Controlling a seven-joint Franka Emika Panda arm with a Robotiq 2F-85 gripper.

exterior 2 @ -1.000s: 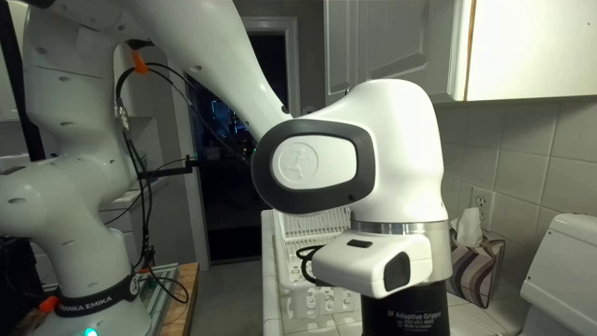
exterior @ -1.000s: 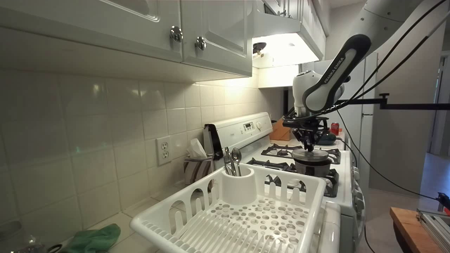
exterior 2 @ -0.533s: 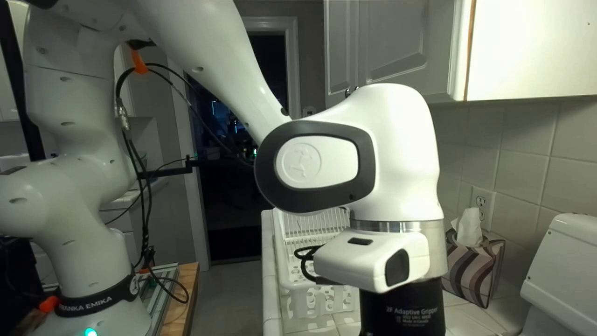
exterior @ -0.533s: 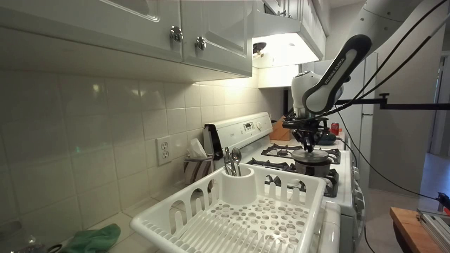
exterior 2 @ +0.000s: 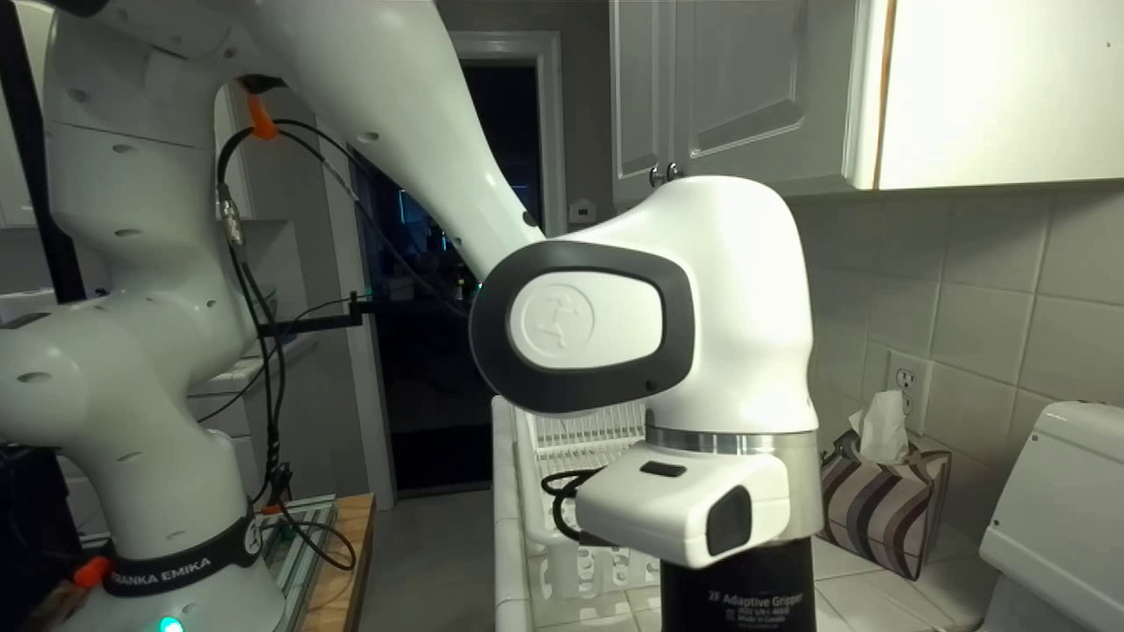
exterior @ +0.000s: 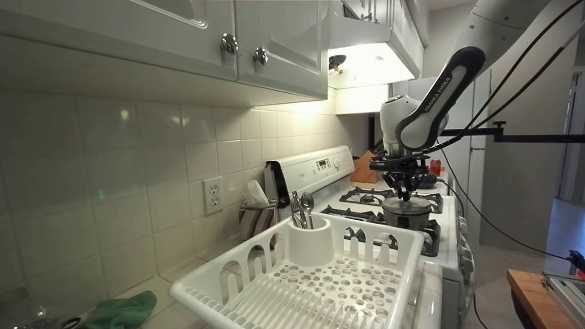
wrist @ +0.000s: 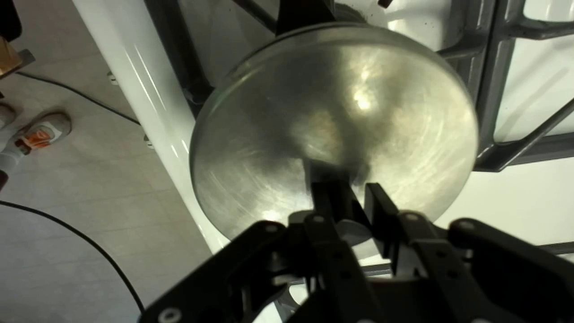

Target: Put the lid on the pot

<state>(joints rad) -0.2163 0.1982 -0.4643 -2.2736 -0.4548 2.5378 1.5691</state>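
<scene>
Pale tiled wall (exterior: 137, 183), white cabinets (exterior: 183, 41) and a white gas stove (exterior: 449, 242) make up the setting. The pot (exterior: 417, 222) stands on a black grate (wrist: 493, 80), and the lid (wrist: 334, 112), a shallow silvery dome, lies level across its mouth. Directly above, the gripper (wrist: 350, 197) points down, its two black fingers clenched on the lid's centre. In an exterior view, a white dish rack (exterior: 413, 256) fills the foreground; cutlery (exterior: 307, 202) leans in a cup (exterior: 313, 246) at its far end. Just beside it, near the wall, stands a striped tissue box (exterior: 257, 224), visible in both exterior views. A green cloth (exterior: 123, 310) lies on the counter (exterior: 173, 315), and a red can (exterior: 435, 167) stands past the stove
</scene>
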